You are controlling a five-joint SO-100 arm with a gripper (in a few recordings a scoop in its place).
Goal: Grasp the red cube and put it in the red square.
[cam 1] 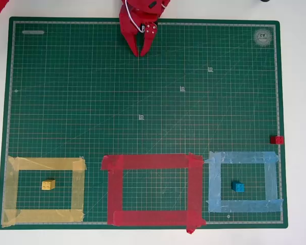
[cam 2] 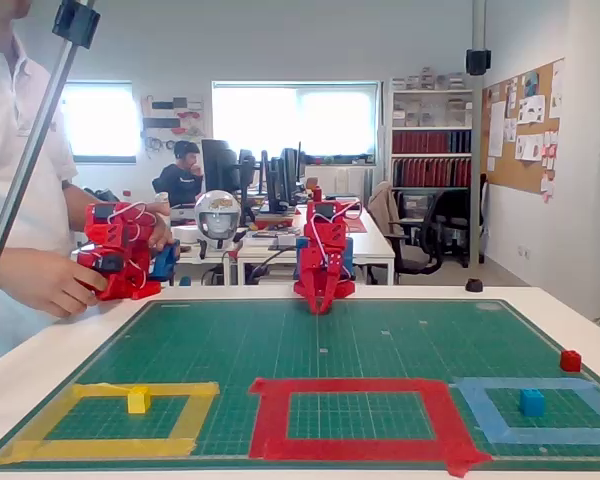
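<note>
The red cube is seen at the mat's right edge in the overhead view, outside the red square. The gripper is held well away, fingers pressed together.

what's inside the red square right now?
Only bare green mat grid shows inside the red square. The red cube sits outside it at the mat's right edge in the overhead view. Nothing covers the interior.
</note>
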